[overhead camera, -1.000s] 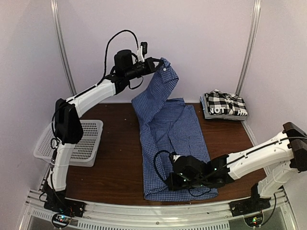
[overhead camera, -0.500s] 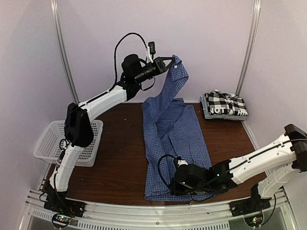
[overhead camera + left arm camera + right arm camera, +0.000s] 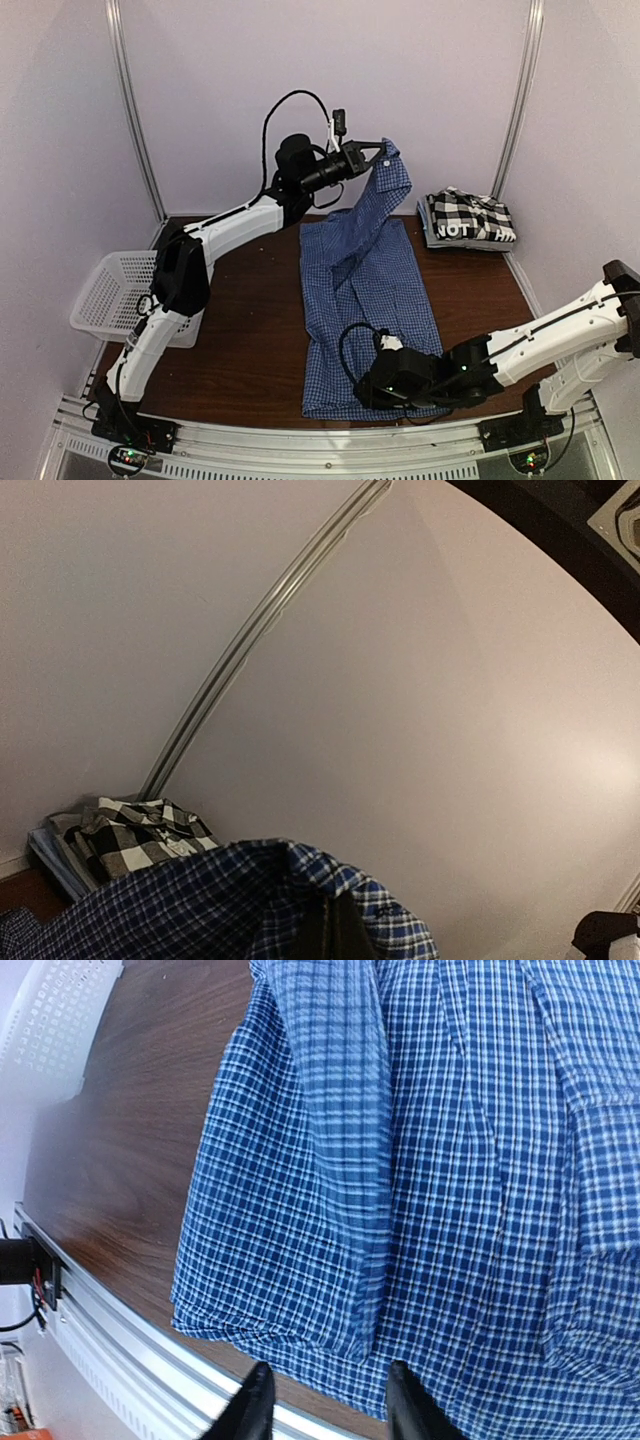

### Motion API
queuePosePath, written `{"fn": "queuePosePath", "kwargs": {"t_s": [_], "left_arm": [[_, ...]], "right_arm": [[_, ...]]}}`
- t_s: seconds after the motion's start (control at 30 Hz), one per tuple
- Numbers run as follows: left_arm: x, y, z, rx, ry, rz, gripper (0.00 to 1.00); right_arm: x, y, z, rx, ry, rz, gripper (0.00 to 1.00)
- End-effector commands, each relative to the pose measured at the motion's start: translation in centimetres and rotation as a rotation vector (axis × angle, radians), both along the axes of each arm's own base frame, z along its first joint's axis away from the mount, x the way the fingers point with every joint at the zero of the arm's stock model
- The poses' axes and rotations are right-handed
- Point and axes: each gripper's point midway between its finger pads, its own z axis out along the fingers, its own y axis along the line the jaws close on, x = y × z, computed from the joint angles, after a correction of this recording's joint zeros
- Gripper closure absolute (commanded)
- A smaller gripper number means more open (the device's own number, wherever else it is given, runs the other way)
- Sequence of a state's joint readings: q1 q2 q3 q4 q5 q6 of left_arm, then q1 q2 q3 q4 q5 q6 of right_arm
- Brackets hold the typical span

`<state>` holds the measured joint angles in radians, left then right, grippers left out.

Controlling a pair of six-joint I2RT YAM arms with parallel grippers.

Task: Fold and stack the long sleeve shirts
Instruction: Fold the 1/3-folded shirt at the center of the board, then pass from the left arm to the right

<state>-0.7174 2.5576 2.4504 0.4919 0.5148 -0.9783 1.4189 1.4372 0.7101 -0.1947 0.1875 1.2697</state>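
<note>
The blue shirt [image 3: 365, 290] is laid with its long axis running from the near edge of the table [image 3: 250, 330] toward the back wall. Its near hem is flat on the wood, while one sleeve, cuff included, is lifted well above the table.

That raised cuff is pinched in the left gripper [image 3: 378, 156], clamped tight on the cloth. The left arm is stretched high and far across toward the middle of the back wall, with its wrist about level. From the gripper the cloth hangs down and toward the near side, so a fold over the body would, in all likelihood, be made by drawing this sleeve back toward the hem.

The right gripper [image 3: 328, 1412] is held low at the near hem. Its 2 fingers are parted and no cloth is seen between them, and the hem lies just beyond the tips. The right arm is reached in flat from the right side and is the nearer arm to that hem.

The black-and-white shirt [image 3: 468, 220] is seen folded at the far right corner, apart from the blue one.
</note>
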Motion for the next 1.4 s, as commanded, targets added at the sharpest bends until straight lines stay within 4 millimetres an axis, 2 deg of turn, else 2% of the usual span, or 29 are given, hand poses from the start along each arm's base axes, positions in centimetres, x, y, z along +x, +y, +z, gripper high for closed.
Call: {"fn": "queuePosePath", "kwargs": {"t_s": [0.0,0.1,0.17,0.3,0.43,0.5,0.6,0.67,0.73,0.9,1.0,1.17,1.27,1.33,1.37], "left_arm": [[-1.4,0.3,2.4,-0.059,-0.074,-0.038,1.0],[-1.5,0.2,1.6,-0.042,-0.068,-0.049,1.0],[-1.7,0.2,1.3,-0.036,-0.063,-0.057,1.0],[-2.0,0.1,0.0,-0.013,-0.045,-0.077,1.0],[-2.4,0.1,-0.7,0.009,-0.031,-0.091,1.0],[-2.6,0.2,-0.8,0.018,-0.029,-0.096,1.0],[-2.9,0.3,-1.0,0.03,-0.028,-0.093,1.0],[-3.0,0.4,-1.1,0.038,-0.022,-0.095,1.0],[-3.1,0.3,-1.2,0.047,-0.013,-0.099,1.0],[-3.1,0.1,-1.6,0.077,-0.002,-0.104,1.0],[-3.0,0.0,-1.9,0.097,0.009,-0.102,1.0],[-3.0,-0.2,-2.4,0.11,0.021,-0.105,1.0],[-3.2,-0.4,-2.4,0.115,0.022,-0.109,1.0],[-3.1,-0.5,-2.5,0.125,0.028,-0.106,1.0],[-3.1,-0.5,-2.5,0.132,0.031,-0.102,1.0]], "right_arm": [[2.0,-0.9,3.6,-0.019,-0.119,-0.049,0.47],[5.3,-2.2,8.2,0.006,-0.227,-0.086,0.29],[8.4,-3.2,11.0,0.031,-0.287,-0.113,0.22],[15.2,-6.5,16.8,0.02,-0.431,-0.194,0.15],[20.6,-10.1,21.0,-0.014,-0.546,-0.245,0.1],[22.8,-11.8,22.3,-0.028,-0.582,-0.265,0.09],[25.7,-14.3,22.7,-0.043,-0.605,-0.282,0.09],[27.4,-14.7,22.5,-0.01,-0.616,-0.232,0.1],[29.0,-13.9,22.0,0.018,-0.618,-0.154,0.12],[31.1,-11.5,21.5,0.008,-0.636,-0.032,0.14],[32.5,-11.4,21.4,-0.008,-0.646,-0.033,0.15],[33.9,-11.6,21.6,-0.019,-0.657,-0.051,0.22],[34.6,-11.6,21.3,-0.017,-0.657,-0.046,0.33],[35.1,-11.3,20.6,-0.023,-0.635,-0.03,0.5],[35.3,-11.1,20.4,-0.026,-0.626,-0.022,0.67]]}}
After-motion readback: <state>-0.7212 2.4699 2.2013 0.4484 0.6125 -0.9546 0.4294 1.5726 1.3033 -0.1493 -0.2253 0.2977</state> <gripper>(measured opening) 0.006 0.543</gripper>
